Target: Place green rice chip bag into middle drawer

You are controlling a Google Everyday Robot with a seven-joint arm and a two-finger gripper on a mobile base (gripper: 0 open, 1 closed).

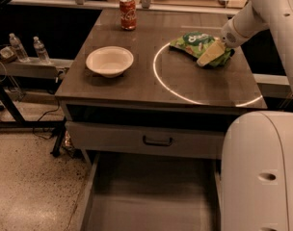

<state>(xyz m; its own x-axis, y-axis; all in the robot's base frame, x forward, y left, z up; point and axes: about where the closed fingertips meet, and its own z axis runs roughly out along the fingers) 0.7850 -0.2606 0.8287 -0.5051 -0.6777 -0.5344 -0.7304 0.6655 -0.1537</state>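
Note:
The green rice chip bag (194,43) lies on the tabletop at the back right, inside a bright ring of light. My gripper (210,55) comes in from the right on the white arm and sits on the bag's right end, touching it. The middle drawer (151,203) is pulled out below the table front, a deep grey tray with a bare floor. The bag's right part is hidden under the gripper.
A white bowl (109,60) sits at the table's left. A red soda can (127,13) stands at the back. A closed drawer front with a dark handle (157,141) is above the open drawer. My white arm link (262,172) fills the lower right. Water bottles (39,49) stand on a left shelf.

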